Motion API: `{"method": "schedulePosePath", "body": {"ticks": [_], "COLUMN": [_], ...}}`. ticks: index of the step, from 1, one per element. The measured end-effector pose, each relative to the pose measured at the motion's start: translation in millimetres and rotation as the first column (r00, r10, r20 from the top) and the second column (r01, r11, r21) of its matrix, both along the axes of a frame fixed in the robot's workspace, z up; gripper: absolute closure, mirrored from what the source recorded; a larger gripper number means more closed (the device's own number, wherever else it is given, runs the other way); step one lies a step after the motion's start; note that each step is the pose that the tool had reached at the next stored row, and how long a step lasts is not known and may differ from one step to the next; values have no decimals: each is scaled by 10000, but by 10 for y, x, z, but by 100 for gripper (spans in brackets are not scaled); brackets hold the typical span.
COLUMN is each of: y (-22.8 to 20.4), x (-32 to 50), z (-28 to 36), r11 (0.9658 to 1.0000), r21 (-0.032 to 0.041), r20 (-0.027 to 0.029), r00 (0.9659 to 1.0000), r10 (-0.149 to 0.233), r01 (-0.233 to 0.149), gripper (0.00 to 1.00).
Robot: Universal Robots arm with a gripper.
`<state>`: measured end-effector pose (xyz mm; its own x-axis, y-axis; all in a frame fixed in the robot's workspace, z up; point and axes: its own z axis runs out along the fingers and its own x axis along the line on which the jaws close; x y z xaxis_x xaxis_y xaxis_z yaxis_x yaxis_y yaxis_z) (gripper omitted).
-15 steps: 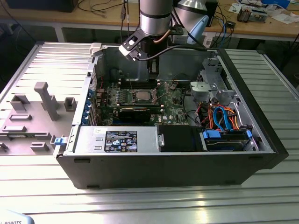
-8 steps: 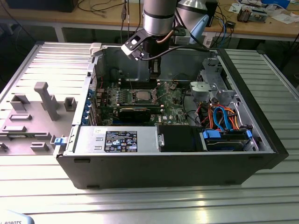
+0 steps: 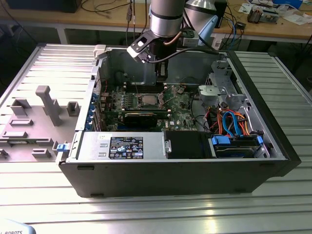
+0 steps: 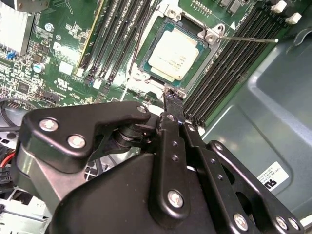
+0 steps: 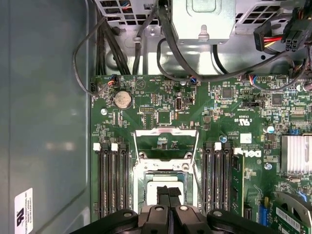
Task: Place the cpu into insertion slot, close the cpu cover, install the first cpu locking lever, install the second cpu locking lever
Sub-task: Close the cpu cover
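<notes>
The cpu (image 4: 174,52) lies flat in the insertion slot (image 4: 144,62) on the green board, its silver top showing; it is also visible as cpu (image 3: 146,101) and cpu (image 5: 155,188). The cpu cover (image 5: 165,131) stands flipped open at the slot's far side, with the board visible through its window. A thin locking lever (image 4: 248,39) sticks out beside the slot, unlatched. My gripper (image 5: 168,189) hovers just above the cpu's near edge, shut with nothing between its black fingers (image 4: 174,99). In the exterior view the gripper (image 3: 161,75) hangs over the board's rear part.
Long black memory slots (image 5: 111,180) flank the socket on both sides. A metal box and cable bundles (image 5: 202,19) sit beyond the board. A finned heat sink (image 5: 296,153) is nearby. The grey case wall (image 4: 263,92) is close. A grey fixture tray (image 3: 39,117) lies at the exterior view's left.
</notes>
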<state>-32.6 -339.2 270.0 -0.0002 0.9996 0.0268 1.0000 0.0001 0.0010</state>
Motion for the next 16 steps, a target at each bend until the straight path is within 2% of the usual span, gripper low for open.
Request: {"method": "schedulePosePath", "body": {"ticks": [5, 16], "y": [0, 0], "x": [76, 99], "z": [-1, -1], "r11": [10000, 10000], "r21": [0, 0], "r20": [0, 0], "r00": [10000, 10000], "r10": [0, 1], "r01": [0, -1], "gripper": [89, 89]}}
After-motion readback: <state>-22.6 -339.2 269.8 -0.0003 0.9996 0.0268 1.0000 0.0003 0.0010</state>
